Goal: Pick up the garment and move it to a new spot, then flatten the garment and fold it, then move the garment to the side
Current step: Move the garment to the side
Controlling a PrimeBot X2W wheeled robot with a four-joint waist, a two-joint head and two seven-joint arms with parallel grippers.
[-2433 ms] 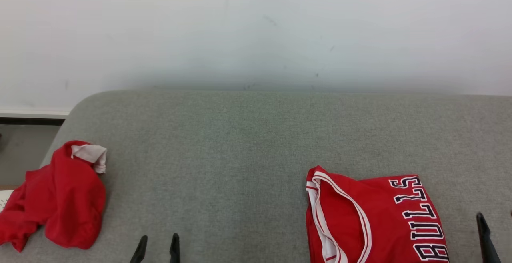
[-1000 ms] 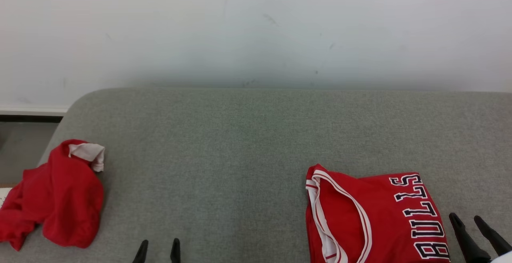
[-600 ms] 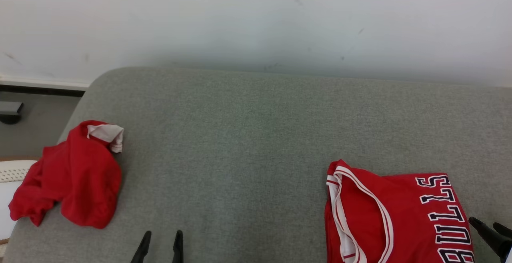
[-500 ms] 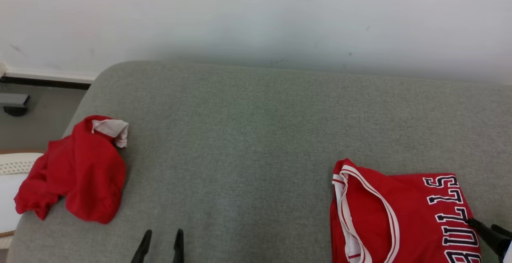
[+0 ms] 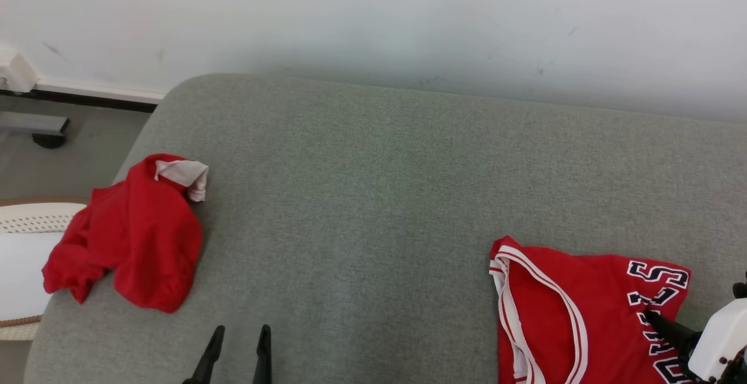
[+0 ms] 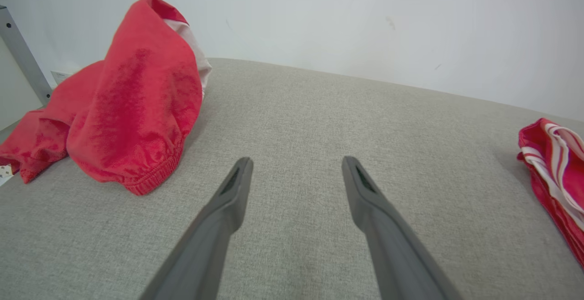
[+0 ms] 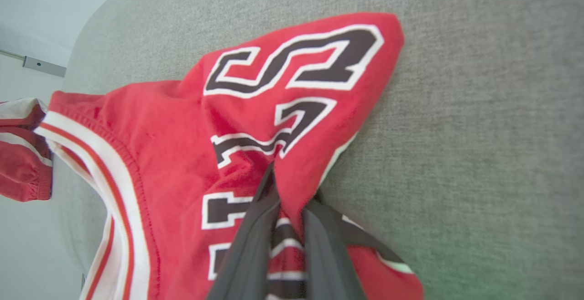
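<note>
One red jersey (image 5: 601, 290), white-trimmed, black lettering, bunched in right end effector (image 7: 292, 186).

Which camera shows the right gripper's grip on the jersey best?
Right wrist view: close up, the right gripper is shut on a bunched fold of the jersey by its lettering. The head view has that pinch small at lower right; the left wrist view catches the jersey's striped edge.

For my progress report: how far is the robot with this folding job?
Looks done: the jersey lies folded on the grey cushion. In hand: the right gripper pinches its lettered edge. Remaining: probably carrying it aside; the left gripper hangs open, and a crumpled red garment lies unfolded.
</note>
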